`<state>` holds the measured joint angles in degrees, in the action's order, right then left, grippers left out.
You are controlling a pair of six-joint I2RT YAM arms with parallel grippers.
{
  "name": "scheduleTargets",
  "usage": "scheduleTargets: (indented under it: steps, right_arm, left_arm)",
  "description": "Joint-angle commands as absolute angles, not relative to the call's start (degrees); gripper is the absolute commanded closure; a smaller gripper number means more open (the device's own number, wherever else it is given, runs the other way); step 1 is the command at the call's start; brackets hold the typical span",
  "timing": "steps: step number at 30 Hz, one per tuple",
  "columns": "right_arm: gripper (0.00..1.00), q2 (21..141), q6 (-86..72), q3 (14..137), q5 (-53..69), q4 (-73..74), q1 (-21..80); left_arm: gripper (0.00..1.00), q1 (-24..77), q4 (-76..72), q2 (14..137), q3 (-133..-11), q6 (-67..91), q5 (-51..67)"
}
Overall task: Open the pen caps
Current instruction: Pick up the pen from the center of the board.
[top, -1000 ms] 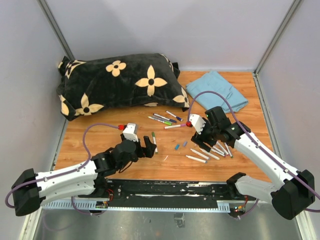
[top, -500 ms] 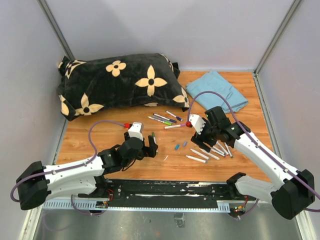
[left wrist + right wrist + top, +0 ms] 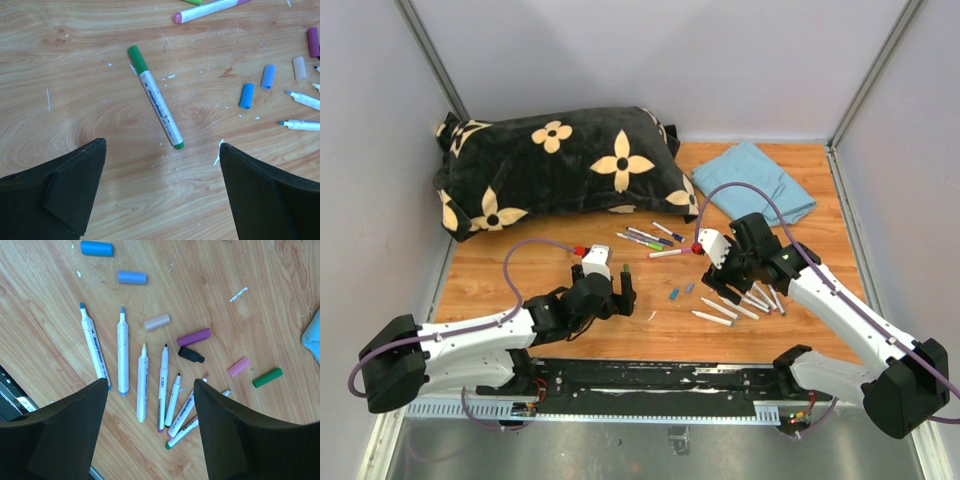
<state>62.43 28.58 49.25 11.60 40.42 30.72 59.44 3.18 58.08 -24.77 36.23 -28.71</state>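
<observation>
My left gripper (image 3: 162,165) hangs wide open and empty over a white pen (image 3: 159,102) lying flat on the wooden table (image 3: 65,75), its green cap (image 3: 136,57) on. My right gripper (image 3: 150,390), jaws also parted and empty, hangs above a row of uncapped pens (image 3: 123,352). Loose pen caps (image 3: 193,336) (blue, beige, purple, black, pink, green) lie just beyond their tips.

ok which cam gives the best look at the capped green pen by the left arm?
Left wrist: the green pen lies whole and sharp, cap on. Top external shows only its tiny green end, the rest hidden by the left fingers. Right wrist doesn't show it.
</observation>
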Motion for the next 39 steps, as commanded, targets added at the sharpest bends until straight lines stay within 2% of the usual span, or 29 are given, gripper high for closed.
scheduleTargets:
  steps: [1, 39]
  right_arm:
    - [0.29, 62.43, 29.18, 48.87, 12.5, 40.99, 30.05]
    - [0.28, 62.59, 29.32, 48.91, 12.64, 41.13, 30.06]
  left_arm:
    - [0.01, 59.25, 3.27, 58.84, -26.78, 36.04, -29.76]
    - [0.01, 58.97, 6.78, 65.1, -30.33, 39.5, -29.84]
